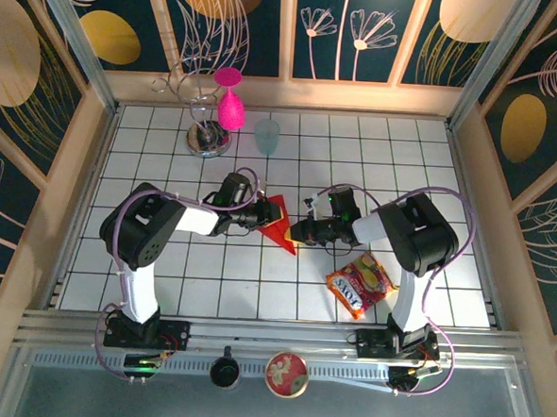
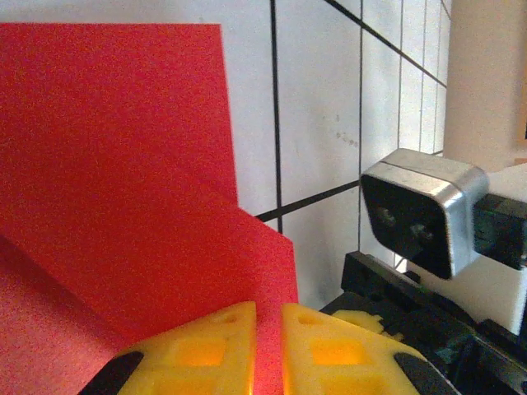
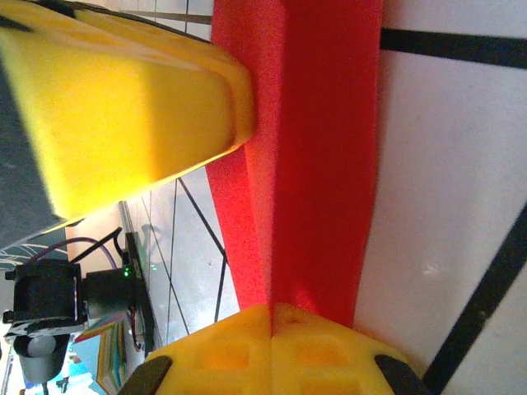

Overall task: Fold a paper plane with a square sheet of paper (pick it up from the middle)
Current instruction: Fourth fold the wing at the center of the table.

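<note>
- A bent silver wire stand (image 1: pixel 206 119) on a round chrome base stands well beyond the bright red matte paper sheet (image 1: pixel 279 223) and to its left. That is far enough to stay out of the folding.
- A hot-pink plastic goblet (image 1: pixel 230 106) rests against that stand, equally far beyond the sheet. Whether anything is in its bowl cannot be told.
- The left gripper (image 1: pixel 262 214) touches the sheet's left edge. In the left wrist view its yellow fingers are drawn almost together with red paper running into the slit. It looks clamped on the layered edge, probably to pin the layers while a crease is set.
- A translucent pale-blue tumbler (image 1: pixel 267 135) stands beyond the sheet and apart from it. It looks empty.
- The sheet itself lies mid-table on the white grid-tiled table (image 1: pixel 403 178). It is already partly folded into a narrow wedge with its point toward the near edge, and it sits between the two grippers.
- A round tin with a printed red lid (image 1: pixel 287 373) sits on the near rail, well short of the sheet. Its lid is on, so its contents are hidden.
- The right gripper (image 1: pixel 296 233) meets the sheet's right side near the point. Its yellow pads are pressed together on a raised red ridge, apparently pinching the centre fold.
- A red-and-yellow printed snack packet (image 1: pixel 359 284) lies nearer than the sheet and to its right, apart from it. It looks sealed.
</note>
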`<state>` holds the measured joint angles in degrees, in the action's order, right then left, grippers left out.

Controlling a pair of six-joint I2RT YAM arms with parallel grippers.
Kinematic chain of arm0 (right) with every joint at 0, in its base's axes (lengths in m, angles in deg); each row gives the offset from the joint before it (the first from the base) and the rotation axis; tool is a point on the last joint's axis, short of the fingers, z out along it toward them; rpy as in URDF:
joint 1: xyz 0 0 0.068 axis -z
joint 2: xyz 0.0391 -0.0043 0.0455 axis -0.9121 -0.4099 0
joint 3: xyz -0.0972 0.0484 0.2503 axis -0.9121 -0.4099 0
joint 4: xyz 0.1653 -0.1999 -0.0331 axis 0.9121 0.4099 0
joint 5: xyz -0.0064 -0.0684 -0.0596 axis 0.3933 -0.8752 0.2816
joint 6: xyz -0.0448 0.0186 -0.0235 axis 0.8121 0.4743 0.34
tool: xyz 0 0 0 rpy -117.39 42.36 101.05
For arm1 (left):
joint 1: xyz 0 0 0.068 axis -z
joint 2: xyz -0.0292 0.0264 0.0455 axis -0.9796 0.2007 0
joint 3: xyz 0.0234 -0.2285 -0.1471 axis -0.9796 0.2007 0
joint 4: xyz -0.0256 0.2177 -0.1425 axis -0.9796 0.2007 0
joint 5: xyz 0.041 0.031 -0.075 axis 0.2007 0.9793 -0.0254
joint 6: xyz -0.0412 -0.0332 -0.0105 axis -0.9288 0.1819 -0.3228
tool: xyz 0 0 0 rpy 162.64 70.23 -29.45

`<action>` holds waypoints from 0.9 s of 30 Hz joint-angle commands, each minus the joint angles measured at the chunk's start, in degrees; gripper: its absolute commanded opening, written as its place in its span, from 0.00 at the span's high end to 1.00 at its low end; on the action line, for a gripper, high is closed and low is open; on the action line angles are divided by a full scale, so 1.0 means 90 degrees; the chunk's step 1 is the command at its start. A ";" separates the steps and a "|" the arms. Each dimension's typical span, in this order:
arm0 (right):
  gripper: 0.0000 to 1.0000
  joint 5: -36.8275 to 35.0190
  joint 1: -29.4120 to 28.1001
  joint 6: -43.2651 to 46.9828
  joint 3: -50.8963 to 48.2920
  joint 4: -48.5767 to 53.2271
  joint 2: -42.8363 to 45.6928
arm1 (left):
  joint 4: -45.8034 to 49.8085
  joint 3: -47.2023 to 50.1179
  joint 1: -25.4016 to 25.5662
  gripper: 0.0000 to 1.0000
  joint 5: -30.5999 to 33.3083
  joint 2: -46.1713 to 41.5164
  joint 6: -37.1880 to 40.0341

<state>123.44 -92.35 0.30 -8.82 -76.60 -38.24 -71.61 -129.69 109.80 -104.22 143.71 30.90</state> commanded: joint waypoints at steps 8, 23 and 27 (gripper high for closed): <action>0.92 -0.0239 0.0145 -0.0031 -0.0092 0.0399 -0.0185 | -0.0038 -0.0095 -0.0015 0.86 -0.0040 0.0107 0.0096; 0.82 0.0071 0.0147 0.0000 -0.0047 0.0790 0.0548 | 0.0080 -0.0012 -0.0012 0.87 0.0077 0.0012 0.0143; 0.81 0.0092 0.0137 0.0180 -0.0045 0.1065 0.0657 | 0.0080 -0.0007 -0.0015 0.87 0.0081 0.0007 0.0139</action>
<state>124.21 -91.41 -0.07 -8.80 -70.53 -34.28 -71.55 -129.74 109.80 -103.67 144.09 31.14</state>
